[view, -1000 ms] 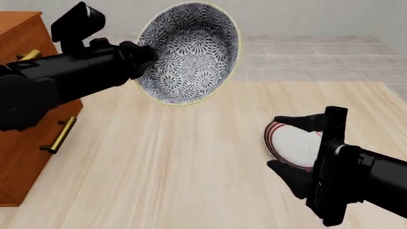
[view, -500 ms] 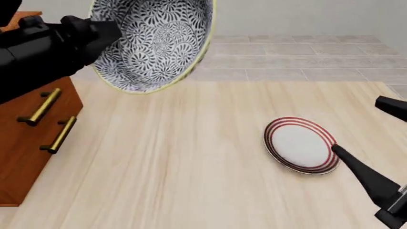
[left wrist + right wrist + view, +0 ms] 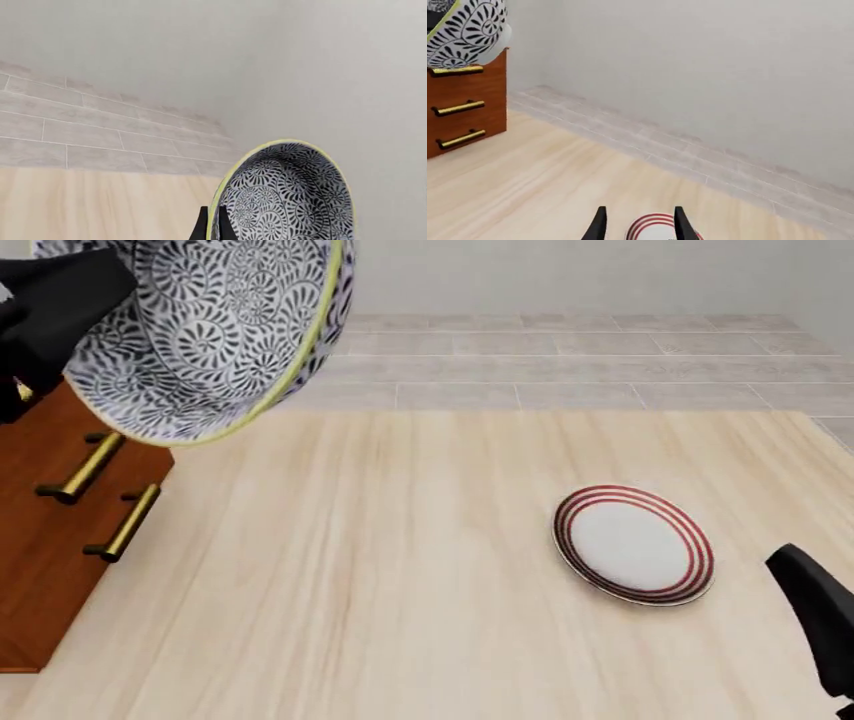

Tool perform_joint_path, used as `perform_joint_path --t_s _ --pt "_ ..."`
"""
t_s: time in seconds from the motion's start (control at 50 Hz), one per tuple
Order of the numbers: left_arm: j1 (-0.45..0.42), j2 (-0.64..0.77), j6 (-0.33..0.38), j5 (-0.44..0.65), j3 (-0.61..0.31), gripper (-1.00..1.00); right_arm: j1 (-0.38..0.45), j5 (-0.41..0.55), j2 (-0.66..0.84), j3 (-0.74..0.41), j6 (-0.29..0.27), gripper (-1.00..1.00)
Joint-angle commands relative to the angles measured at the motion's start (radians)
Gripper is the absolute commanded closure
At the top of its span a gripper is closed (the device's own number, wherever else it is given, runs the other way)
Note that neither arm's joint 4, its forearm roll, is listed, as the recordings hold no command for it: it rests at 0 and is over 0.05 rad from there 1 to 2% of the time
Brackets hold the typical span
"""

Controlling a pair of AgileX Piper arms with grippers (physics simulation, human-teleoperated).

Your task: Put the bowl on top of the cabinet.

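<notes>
Bowl (image 3: 200, 330): held aloft at the far left of the front view, tipped on its side with the opening turned toward the front camera; lower rim hanging over the cabinet's front edge, upper part cut off by the frame.
Bowl rim: thin yellow-green band, seen edge-on in the left wrist view (image 3: 287, 195), with two dark fingertips (image 3: 200, 231) straddling it.
Left gripper (image 3: 210, 231): pinching the bowl wall, one finger inside, one outside; in the front view only a black mass (image 3: 54, 310) against the bowl's outer side.
Cabinet (image 3: 47, 530): reddish-brown, against the table's left edge; brass bar handles (image 3: 127, 523) jutting toward the open tabletop; top mostly hidden behind the bowl in the front view.
Cabinet from the right wrist view (image 3: 467, 115): three handles stacked, bowl (image 3: 464, 32) overlapping its top edge; contact or gap, cannot tell.
Right gripper (image 3: 639, 225): fingers spread, nothing between them, to the near right of the red-ringed plate (image 3: 657, 227); in the front view only a black tip (image 3: 814, 615) at the right border.
Plate (image 3: 634, 543): flat on the table, right of centre, well apart from the cabinet.
Open room: broad bare stretch of tabletop (image 3: 374, 570) between cabinet and plate.
Surface: pale wood grain running away from the arms; far edge straight.
Room: light grey tiled floor (image 3: 574, 360) beyond the table, plain pale wall (image 3: 707, 65) behind.
</notes>
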Motion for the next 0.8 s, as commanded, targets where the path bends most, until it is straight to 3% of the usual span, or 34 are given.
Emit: perform_joint_path --t_s 0.02,0.14,0.2,0.22,0.34,0.38,0.4,0.42,0.44,0.46,0.48,0.5,0.54,0.56,0.58,0.62,0.64,0.66,0.8 --pt "0.023 -0.121 0.025 -0.020 0.050 1.00 -0.106 -0.109 -0.036 0.091 0.141 -1.00" --pt "0.050 -0.154 0.020 -0.031 0.088 1.00 -0.181 -0.159 -0.036 0.154 0.214 -1.00" --pt "0.069 -0.184 0.033 -0.040 0.102 1.00 -0.191 -0.172 -0.036 0.168 0.198 -1.00" --pt "0.070 -0.185 0.033 -0.037 0.102 1.00 -0.201 -0.183 -0.036 0.171 0.232 -1.00" --pt "0.097 -0.234 0.051 -0.032 0.107 1.00 -0.229 -0.199 -0.036 0.205 0.213 -1.00" --pt "0.099 -0.245 0.055 -0.031 0.111 1.00 -0.244 -0.207 -0.036 0.225 0.262 -1.00" --pt "0.099 -0.245 0.055 -0.031 0.112 1.00 -0.244 -0.207 -0.036 0.225 0.262 -1.00" --pt "0.108 -0.264 0.060 -0.034 0.116 1.00 -0.224 -0.214 -0.036 0.239 0.170 -1.00" --pt "0.108 -0.265 0.060 -0.034 0.116 1.00 -0.224 -0.214 -0.036 0.239 0.170 -1.00" --pt "0.110 -0.266 0.059 -0.035 0.120 1.00 -0.239 -0.208 -0.036 0.253 0.203 -1.00" --pt "0.120 -0.271 0.058 -0.038 0.128 1.00 -0.265 -0.244 -0.036 0.265 0.277 -1.00" --pt "0.118 -0.273 0.061 -0.042 0.129 1.00 -0.252 -0.242 -0.036 0.264 0.229 -1.00" --pt "0.126 -0.277 0.062 -0.049 0.139 1.00 -0.289 -0.199 -0.036 0.292 0.319 -1.00" --pt "0.129 -0.280 0.066 -0.051 0.142 1.00 -0.256 -0.195 -0.036 0.285 0.212 -1.00" --pt "0.130 -0.281 0.065 -0.055 0.145 1.00 -0.259 -0.204 -0.036 0.274 0.237 -1.00" --pt "0.133 -0.281 0.062 -0.056 0.147 1.00 -0.260 -0.178 -0.036 0.281 0.220 -1.00" --pt "0.134 -0.284 0.065 -0.058 0.150 1.00 -0.251 -0.202 -0.036 0.282 0.156 -1.00" --pt "0.137 -0.284 0.063 -0.057 0.149 1.00 -0.260 -0.191 -0.036 0.281 0.211 -1.00" --pt "0.136 -0.285 0.065 -0.065 0.156 1.00 -0.258 -0.196 -0.036 0.285 0.192 -1.00"
